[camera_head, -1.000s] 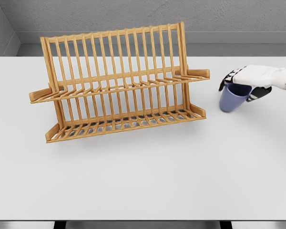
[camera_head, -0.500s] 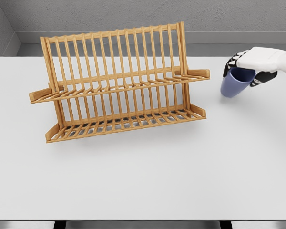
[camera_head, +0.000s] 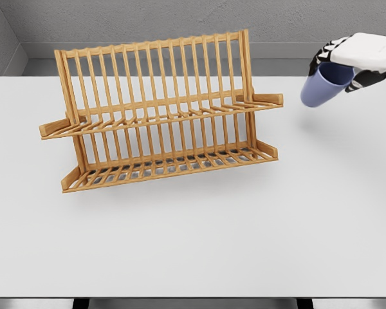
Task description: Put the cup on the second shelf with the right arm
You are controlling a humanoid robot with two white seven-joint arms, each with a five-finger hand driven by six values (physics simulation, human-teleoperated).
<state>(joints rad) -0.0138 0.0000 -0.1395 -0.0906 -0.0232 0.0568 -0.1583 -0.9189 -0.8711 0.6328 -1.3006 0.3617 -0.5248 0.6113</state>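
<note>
Now the right hand (camera_head: 363, 56) grips the blue cup (camera_head: 323, 88) by its rim, up in the air, and next must carry it left to the rack's upper shelf (camera_head: 180, 116).

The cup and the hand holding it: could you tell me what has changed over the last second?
The right hand, shut on the blue cup at its rim, has lifted it off the table: the cup has gone up and slightly right, and now hangs tilted in the air. Nothing was let go. The wooden rack has not moved, and both its shelves hold nothing.
</note>
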